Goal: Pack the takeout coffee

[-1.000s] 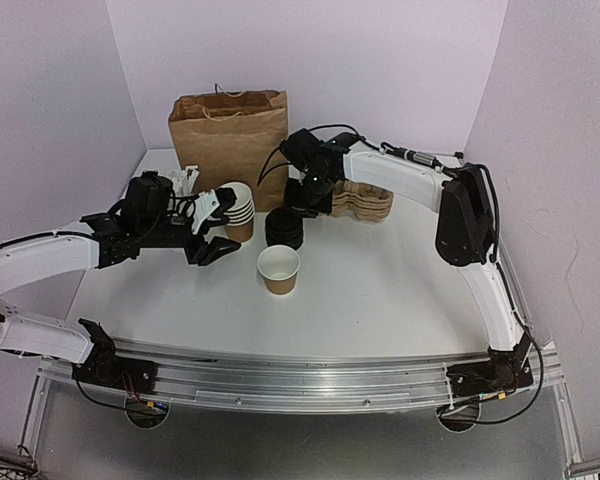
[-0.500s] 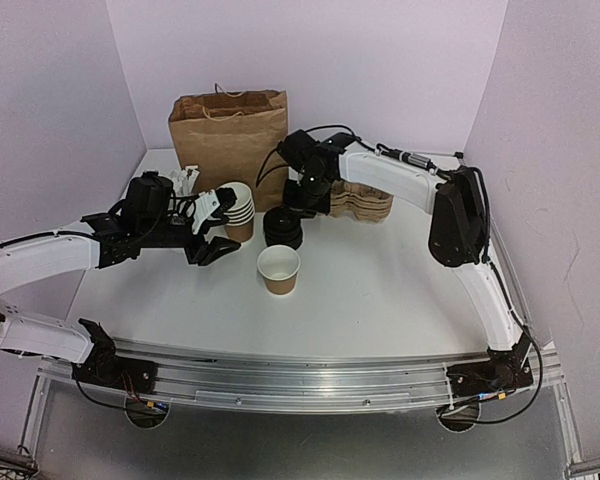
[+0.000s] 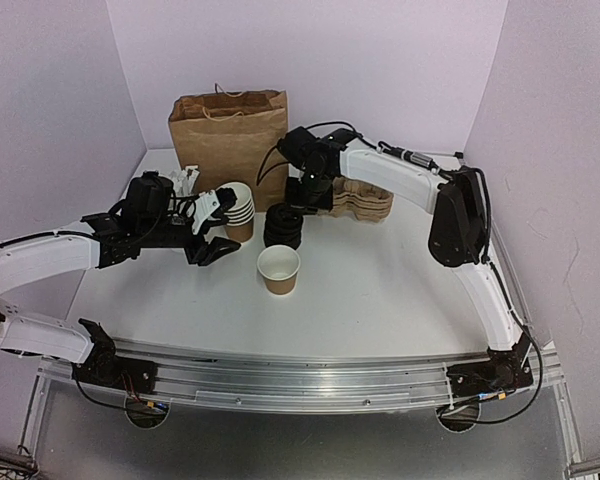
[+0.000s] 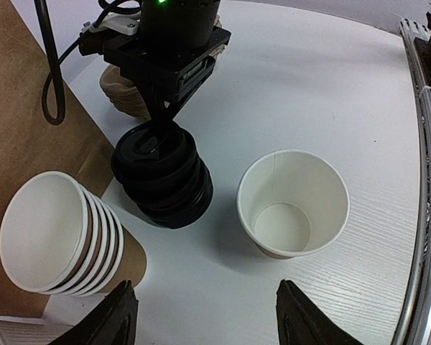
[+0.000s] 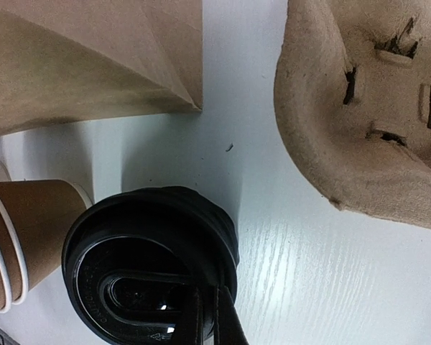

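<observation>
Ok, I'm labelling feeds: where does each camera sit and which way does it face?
Top external: above and behind the bases, facing down over the table; both arms show.
Left wrist: on the left arm, looking down past its open pincer at cup, lids, cup stack.
Right wrist: on the right arm, straight down onto the lids; its fingers show.
Shared: the lids.

Table (image 3: pixel 380 300): bag (image 3: pixel 228 130), cup (image 3: pixel 278 268), cup stack (image 3: pixel 238 210), lids (image 3: pixel 283 225), carriers (image 3: pixel 365 205)
</observation>
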You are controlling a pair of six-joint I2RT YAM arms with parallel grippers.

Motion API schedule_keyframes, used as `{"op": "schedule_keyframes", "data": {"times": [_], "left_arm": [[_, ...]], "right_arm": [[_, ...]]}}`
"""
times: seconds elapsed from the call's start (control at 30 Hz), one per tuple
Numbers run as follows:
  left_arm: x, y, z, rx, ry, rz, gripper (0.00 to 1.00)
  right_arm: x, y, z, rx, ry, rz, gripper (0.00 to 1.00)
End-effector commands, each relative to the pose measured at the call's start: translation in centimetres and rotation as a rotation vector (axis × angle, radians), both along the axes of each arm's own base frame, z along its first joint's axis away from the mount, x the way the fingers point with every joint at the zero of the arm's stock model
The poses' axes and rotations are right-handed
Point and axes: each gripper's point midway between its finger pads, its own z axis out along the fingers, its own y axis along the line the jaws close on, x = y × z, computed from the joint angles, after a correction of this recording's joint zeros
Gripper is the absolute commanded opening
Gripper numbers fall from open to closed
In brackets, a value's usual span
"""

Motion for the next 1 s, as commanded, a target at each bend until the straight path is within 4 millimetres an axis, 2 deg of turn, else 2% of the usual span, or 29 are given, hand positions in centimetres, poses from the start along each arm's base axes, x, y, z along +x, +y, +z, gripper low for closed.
{"op": "schedule_keyframes", "data": {"times": [0.0, 0.23, 0.47, 0.7, 0.83, 0.97], "left_arm": [[0.6, -0.3, 0.8, -0.008, -0.029, -0.003, 0.66], [0.7, -0.3, 0.9, -0.010, -0.031, 0.000, 0.66], [0.7, -0.4, 1.0, -0.018, -0.032, -0.005, 0.66], [0.7, -0.6, 1.1, -0.023, -0.037, -0.012, 0.66], [0.8, -0.5, 1.0, -0.023, -0.035, -0.007, 0.66], [1.0, -0.5, 1.5, -0.043, -0.065, -0.005, 0.66]], "right_arm": [[0.3, 0.0, 4.2, 0.010, -0.079, 0.032, 0.00], [0.0, 0.4, 5.1, 0.030, -0.081, 0.055, 0.00], [-0.4, 0.4, 9.2, 0.064, -0.151, 0.101, 0.00], [-0.8, 1.0, 9.9, 0.100, -0.141, 0.134, 0.00], [-2.8, 2.1, 11.3, 0.163, -0.108, 0.247, 0.00], [-6.4, 1.7, 12.5, 0.180, -0.069, 0.359, 0.00]]}}
